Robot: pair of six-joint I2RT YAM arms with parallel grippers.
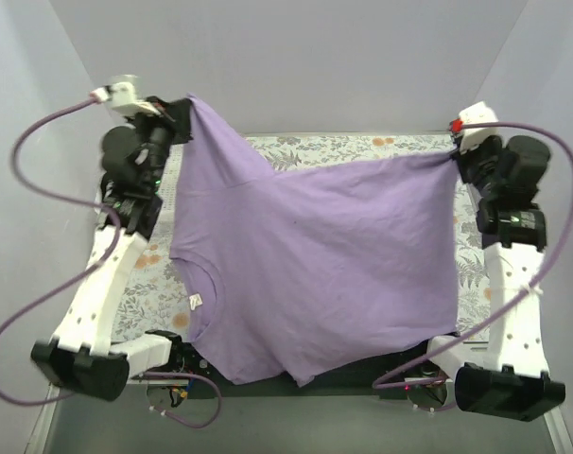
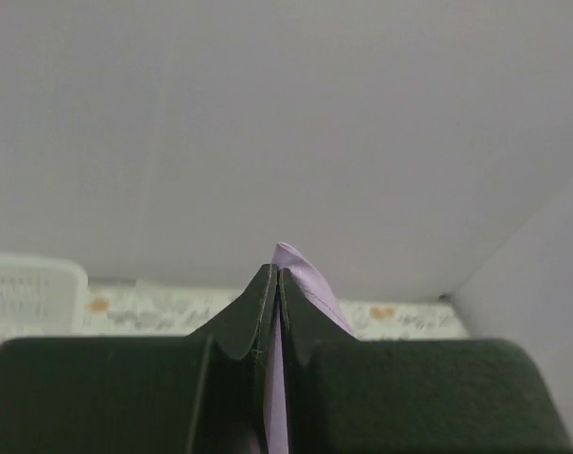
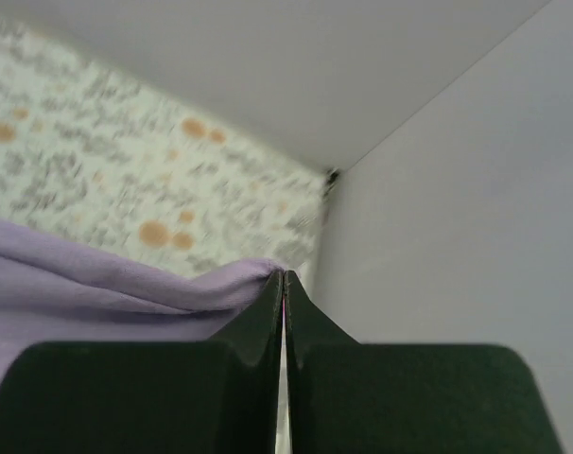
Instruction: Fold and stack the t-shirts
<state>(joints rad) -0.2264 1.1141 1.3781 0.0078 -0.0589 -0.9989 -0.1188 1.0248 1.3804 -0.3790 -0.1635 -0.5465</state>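
Note:
A lavender-purple t-shirt hangs stretched between my two raised arms, covering most of the table. Its neck with a small white label lies at the lower left. My left gripper is shut on the shirt's far-left corner; purple cloth sticks out past the pinched tips of that gripper. My right gripper is shut on the far-right corner. In the right wrist view the cloth runs left from that gripper's closed tips.
The floral table cover shows at the far edge and along both sides. A white basket stands at the left in the left wrist view. Grey walls enclose the table on three sides. Cables loop beside both arms.

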